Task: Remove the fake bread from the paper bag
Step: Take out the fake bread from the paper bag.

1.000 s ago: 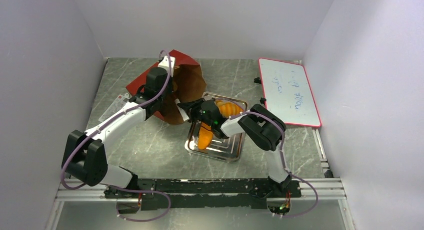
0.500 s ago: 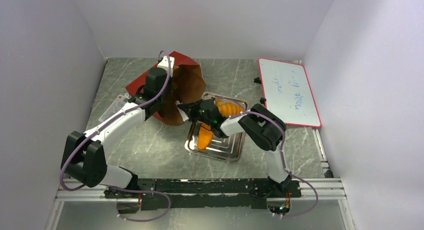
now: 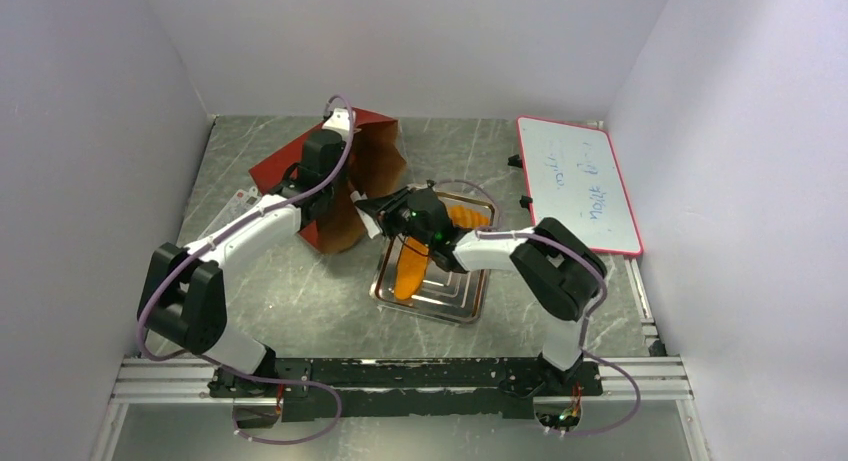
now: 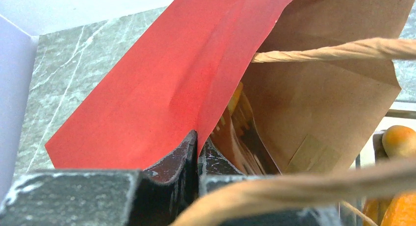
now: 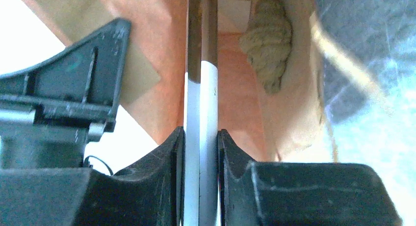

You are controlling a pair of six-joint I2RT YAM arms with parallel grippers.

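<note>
The paper bag lies at the back left with its brown mouth facing the tray. My left gripper is shut on the bag's red wall at the rim. At the near side of the mouth, my right gripper is shut on the white handles of a pair of tongs, which reach into the bag. Deep inside the bag lies one ridged piece of fake bread. An orange loaf and a croissant lie on the silver tray.
A red-framed whiteboard lies at the back right. A tan cord handle stretches across the bag's mouth, and another crosses just in front of my left fingers. White walls close in the table on three sides.
My right jaws have closed on the tongs' white handles and that arm has risen a little. My left arm has drawn the bag's wall back, so the mouth stands narrower and more upright.
</note>
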